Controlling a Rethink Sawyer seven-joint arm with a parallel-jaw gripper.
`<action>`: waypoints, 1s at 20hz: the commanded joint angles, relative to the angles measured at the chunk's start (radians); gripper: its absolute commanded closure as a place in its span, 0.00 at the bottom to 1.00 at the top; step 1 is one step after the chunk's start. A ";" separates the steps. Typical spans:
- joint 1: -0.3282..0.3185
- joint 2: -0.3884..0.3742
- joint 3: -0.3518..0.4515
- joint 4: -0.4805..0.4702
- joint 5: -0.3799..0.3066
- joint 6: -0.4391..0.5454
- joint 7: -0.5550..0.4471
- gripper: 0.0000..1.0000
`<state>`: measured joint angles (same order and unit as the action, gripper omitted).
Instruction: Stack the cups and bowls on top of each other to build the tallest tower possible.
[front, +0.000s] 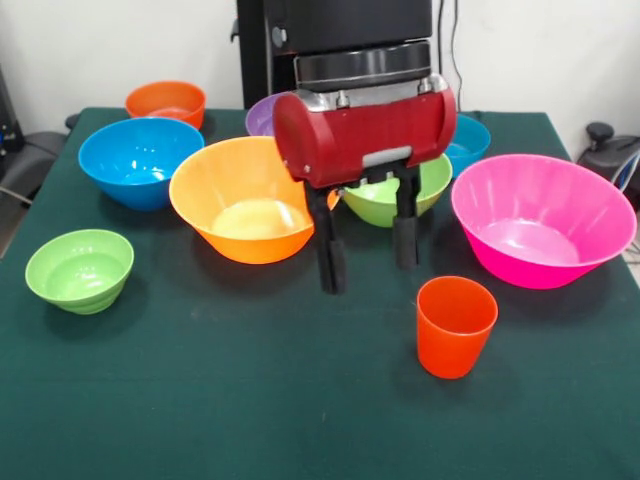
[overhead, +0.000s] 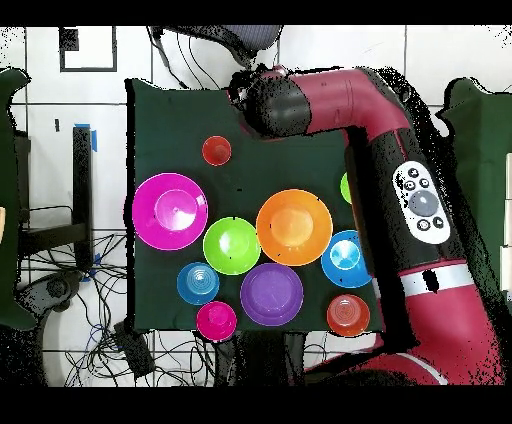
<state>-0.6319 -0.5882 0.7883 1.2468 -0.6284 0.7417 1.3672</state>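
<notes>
The orange-red cup (front: 456, 325) (overhead: 216, 150) stands upright alone on the green cloth. My gripper (front: 368, 272) hangs open and empty just left of and behind it, well above the cloth, in front of the large orange bowl (front: 245, 200) (overhead: 294, 226) and the medium green bowl (front: 395, 195) (overhead: 232, 245). The large pink bowl (front: 543, 215) (overhead: 170, 210) sits right of the cup. Each bowl rests by itself, so no tower shows. In the overhead view the arm's head covers the gripper.
Other bowls on the table: medium blue (front: 140, 160) (overhead: 346, 258), purple (front: 262, 115) (overhead: 271, 293), small green (front: 80, 268) (overhead: 346, 187), small orange (front: 166, 100) (overhead: 348, 315), small blue (front: 470, 140) (overhead: 198, 283), small magenta (overhead: 216, 320).
</notes>
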 joint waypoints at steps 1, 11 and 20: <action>0.059 0.111 -0.045 -0.119 -0.139 0.141 -0.349 0.00; 0.159 0.156 -0.139 -0.225 -0.178 0.353 -0.247 0.00; 0.298 0.196 -0.225 -0.427 -0.215 0.737 -0.171 0.00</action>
<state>-0.4086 -0.4490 0.6636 0.9619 -0.7307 1.2007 1.3643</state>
